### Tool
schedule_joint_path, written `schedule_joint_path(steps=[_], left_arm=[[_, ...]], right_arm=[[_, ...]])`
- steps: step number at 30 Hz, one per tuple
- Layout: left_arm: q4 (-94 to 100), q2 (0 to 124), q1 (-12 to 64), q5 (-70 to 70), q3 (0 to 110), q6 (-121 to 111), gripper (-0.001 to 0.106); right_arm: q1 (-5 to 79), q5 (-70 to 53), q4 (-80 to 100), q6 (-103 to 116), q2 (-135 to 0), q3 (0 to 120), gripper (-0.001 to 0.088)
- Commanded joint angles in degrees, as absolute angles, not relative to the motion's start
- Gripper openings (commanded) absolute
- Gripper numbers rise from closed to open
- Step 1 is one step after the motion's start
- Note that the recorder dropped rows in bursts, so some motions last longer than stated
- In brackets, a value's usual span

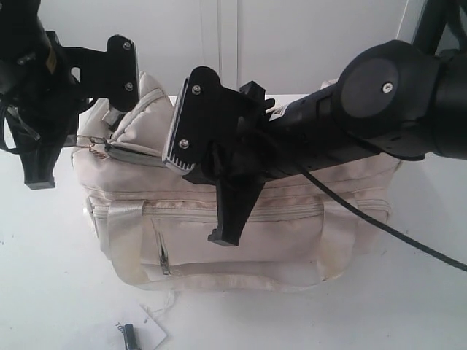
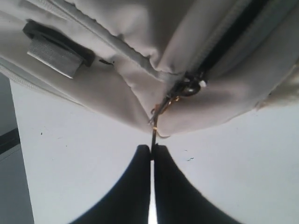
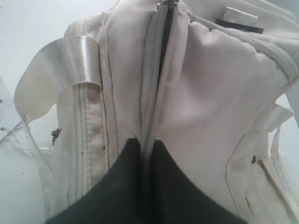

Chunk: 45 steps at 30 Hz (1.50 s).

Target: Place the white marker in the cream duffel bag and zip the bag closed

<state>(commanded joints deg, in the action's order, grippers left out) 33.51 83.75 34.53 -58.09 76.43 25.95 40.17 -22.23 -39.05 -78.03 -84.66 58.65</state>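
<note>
Left end effector point(image 2: 152, 150) being clamped on the zip pull point(image 2: 161, 109), right end effector point(image 3: 146, 142) being pinched together on the zip seam point(image 3: 150, 123) of the cream duffel bag point(image 1: 292, 219)

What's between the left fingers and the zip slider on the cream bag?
Left wrist view: a thin metal pull runs from the slider on the cream duffel bag into the left fingers, pinched there.

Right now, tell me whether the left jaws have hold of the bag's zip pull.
Yes: in the left wrist view the left jaws are shut on the thin metal zip pull of the cream duffel bag.
</note>
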Motion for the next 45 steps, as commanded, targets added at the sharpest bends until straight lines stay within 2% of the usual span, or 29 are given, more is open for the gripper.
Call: schedule_joint_path(steps=[22,25,31,34,38,45], left_arm=[[14.8,83.7,33.3,-54.4,76.4,24.4,0.001],[14.3,83.7,33.3,-54.4,76.4,24.4,0.011],[13.1,82.2,33.3,-55.7,76.7,24.4,0.044],[11.7,80.6,33.3,-57.1,76.8,25.9,0.054],[10.9,78.2,33.3,-59.2,76.8,26.9,0.059],[10.8,74.4,33.1,-57.8,76.8,25.5,0.059]], right_arm=[[40.2,-22.7,-39.0,-76.3,-84.8,58.6,0.0000],[40.2,-22.8,-39.0,-76.3,-84.8,58.6,0.0000],[40.2,-22.8,-39.0,-76.3,-84.8,58.6,0.0000],[40.2,-22.8,-39.0,-76.3,-84.8,58.6,0.0000],[40.2,-22.8,-39.0,-76.3,-84.8,58.6,0.0000],[40.2,-22.8,-39.0,-76.3,-84.8,58.6,0.0000]])
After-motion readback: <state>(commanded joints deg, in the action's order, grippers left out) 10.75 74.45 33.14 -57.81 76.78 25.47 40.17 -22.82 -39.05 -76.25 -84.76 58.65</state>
